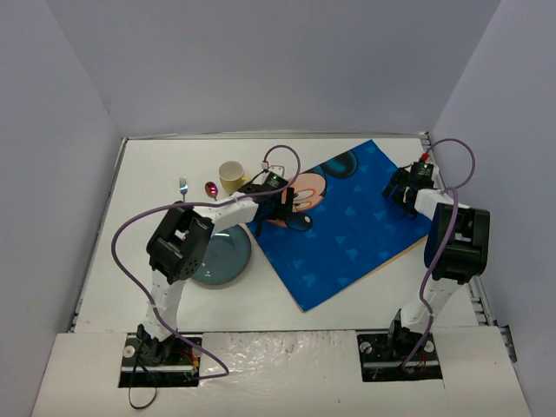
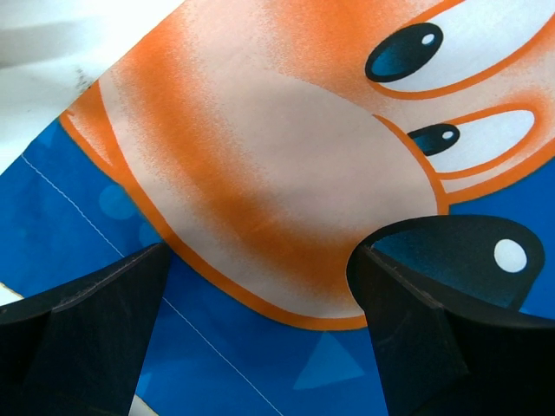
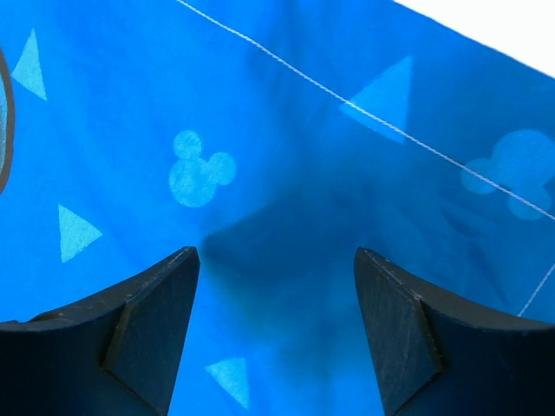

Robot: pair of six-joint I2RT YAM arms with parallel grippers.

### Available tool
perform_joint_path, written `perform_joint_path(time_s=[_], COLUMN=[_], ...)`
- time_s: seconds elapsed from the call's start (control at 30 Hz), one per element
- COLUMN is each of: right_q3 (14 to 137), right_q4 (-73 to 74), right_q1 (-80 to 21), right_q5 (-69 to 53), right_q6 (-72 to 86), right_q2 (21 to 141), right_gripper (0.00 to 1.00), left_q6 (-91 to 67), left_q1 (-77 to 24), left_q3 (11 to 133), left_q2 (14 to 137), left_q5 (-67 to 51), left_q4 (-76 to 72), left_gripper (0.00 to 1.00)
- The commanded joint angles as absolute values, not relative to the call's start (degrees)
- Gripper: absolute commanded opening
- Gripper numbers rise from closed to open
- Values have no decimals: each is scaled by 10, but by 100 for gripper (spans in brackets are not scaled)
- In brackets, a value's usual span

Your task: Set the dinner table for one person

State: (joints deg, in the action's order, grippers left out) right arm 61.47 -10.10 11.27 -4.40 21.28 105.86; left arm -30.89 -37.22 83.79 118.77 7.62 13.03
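Observation:
The dinner table (image 1: pixel 148 165) is a wide white top. A blue cartoon-mouse placemat (image 1: pixel 347 234) lies askew on its right half. My left gripper (image 1: pixel 283 205) hangs low over the mouse's face (image 2: pixel 286 173), and its jaws stand open (image 2: pixel 258 260) with only printed cloth between them. At the mat's right edge my right gripper (image 1: pixel 403 188) is open (image 3: pixel 276 253) just above the blue cloth (image 3: pixel 260 130), holding nothing. A blue-grey plate (image 1: pixel 222 257) sits partly under the left arm. Behind it are a cream cup (image 1: pixel 231 177), a pink spoon (image 1: pixel 211 188) and a fork (image 1: pixel 183 186).
Grey walls close in the table on three sides. A strip of bare table (image 2: pixel 35 52) shows past the mat's edge in the left wrist view, and another corner of bare table (image 3: pixel 503 26) in the right wrist view. The left arm's purple cable (image 1: pixel 130 234) loops over the table's left side.

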Motion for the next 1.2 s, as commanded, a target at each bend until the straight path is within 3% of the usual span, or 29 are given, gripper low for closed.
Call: perform_joint_path(time_s=[0.0, 0.37, 0.8, 1.17], right_q3=[625, 622, 510, 527], right_q4=[-131, -145, -257, -220], right_q1=[111, 128, 261, 283], right_q5=[-58, -85, -151, -90], right_q6=[213, 216, 273, 247], right_q2=[1044, 996, 1032, 1030], right_gripper=[71, 70, 70, 70], left_q6=[-344, -358, -371, -377], left_q1=[-359, -345, -334, -323], left_q3=[806, 787, 777, 771], left_q2=[1187, 1165, 1172, 1175], left_q5=[83, 95, 88, 79], left_q4=[196, 200, 196, 193], left_gripper=[86, 86, 86, 86])
